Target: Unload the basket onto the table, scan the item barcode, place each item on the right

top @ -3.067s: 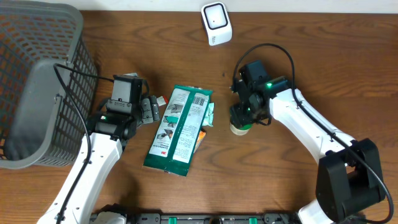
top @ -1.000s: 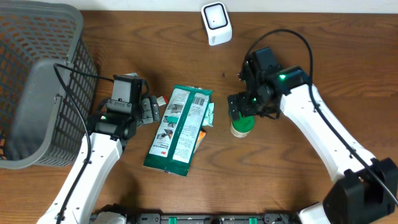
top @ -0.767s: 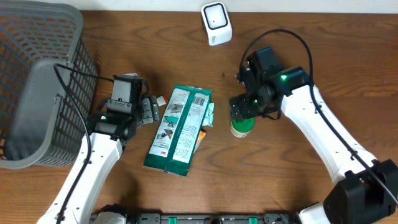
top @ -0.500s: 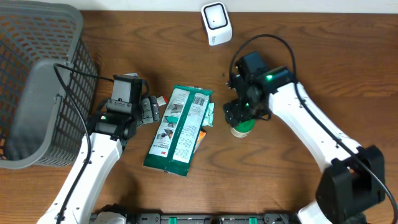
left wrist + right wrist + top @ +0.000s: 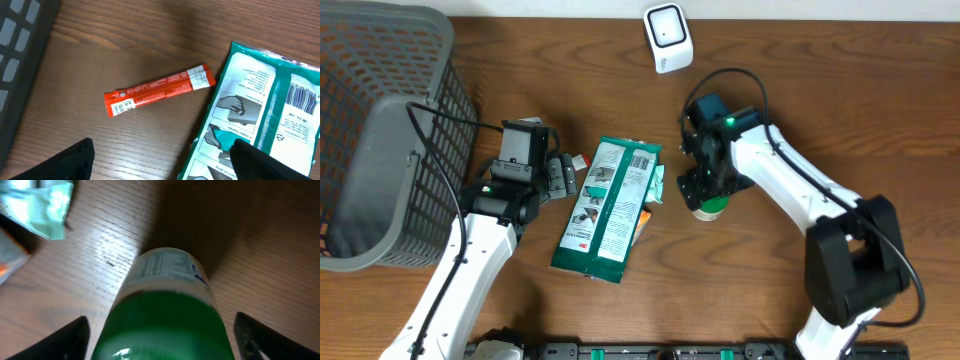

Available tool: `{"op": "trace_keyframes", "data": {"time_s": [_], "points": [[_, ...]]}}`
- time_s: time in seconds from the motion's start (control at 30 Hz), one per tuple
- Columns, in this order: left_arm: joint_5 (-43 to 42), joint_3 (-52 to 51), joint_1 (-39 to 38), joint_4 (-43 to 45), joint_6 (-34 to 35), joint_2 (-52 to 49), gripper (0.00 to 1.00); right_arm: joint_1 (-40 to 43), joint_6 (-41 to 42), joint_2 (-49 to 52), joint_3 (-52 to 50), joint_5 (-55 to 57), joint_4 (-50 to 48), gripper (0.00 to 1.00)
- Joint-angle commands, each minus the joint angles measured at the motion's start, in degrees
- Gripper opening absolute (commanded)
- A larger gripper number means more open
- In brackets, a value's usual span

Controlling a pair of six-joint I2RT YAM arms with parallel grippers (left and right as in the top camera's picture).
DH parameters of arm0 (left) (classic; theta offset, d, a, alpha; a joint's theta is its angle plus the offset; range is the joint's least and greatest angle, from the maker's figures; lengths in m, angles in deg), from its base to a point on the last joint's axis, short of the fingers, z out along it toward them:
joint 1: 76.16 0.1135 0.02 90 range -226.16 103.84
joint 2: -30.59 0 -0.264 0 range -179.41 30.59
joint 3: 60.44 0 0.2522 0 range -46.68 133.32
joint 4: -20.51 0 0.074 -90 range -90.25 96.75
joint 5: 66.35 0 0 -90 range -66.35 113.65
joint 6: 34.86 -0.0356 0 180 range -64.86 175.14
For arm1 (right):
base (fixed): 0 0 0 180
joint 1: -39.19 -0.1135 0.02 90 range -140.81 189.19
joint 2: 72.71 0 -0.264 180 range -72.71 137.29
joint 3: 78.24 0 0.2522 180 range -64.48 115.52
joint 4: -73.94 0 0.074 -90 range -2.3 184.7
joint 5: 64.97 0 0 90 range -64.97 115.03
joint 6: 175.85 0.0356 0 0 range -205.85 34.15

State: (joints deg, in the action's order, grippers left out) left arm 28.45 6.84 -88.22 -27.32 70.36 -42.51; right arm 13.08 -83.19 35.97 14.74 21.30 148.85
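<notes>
The little bottle (image 5: 708, 206) with the green top stands on the brown table (image 5: 880, 120). It is just to the right of the big green packet (image 5: 608, 205). The white scanner (image 5: 667, 38) sits at the far edge of the table, well away from the bottle. The right gripper (image 5: 702, 183) hangs right over the bottle. Its fingers (image 5: 75, 335) are spread wide, one on each side of the bottle, and they do not look like they squeeze it. The left gripper (image 5: 558, 175) is near the left side of the big green packet. Its fingers are spread wide too, with nothing between them. A thin red stick pack (image 5: 159, 90) lies flat on the table just past it. A gray basket (image 5: 380, 150) sits at the left end.
</notes>
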Motion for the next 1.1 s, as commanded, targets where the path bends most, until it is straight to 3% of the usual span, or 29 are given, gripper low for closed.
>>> {"op": "trace_keyframes", "data": {"time_s": [0.0, 0.83, 1.07], "points": [[0.2, 1.1, 0.3, 0.0, 0.3, -0.2, 0.88, -0.6, -0.2, 1.8, -0.3, 0.5, 0.0, 0.79], [0.2, 1.1, 0.3, 0.0, 0.3, -0.2, 0.88, -1.4, 0.3, 1.9, -0.7, 0.5, 1.0, 0.71], [0.2, 1.1, 0.3, 0.0, 0.3, -0.2, 0.88, -1.4, 1.3, 1.9, -2.1, 0.4, 0.6, 0.75]]}}
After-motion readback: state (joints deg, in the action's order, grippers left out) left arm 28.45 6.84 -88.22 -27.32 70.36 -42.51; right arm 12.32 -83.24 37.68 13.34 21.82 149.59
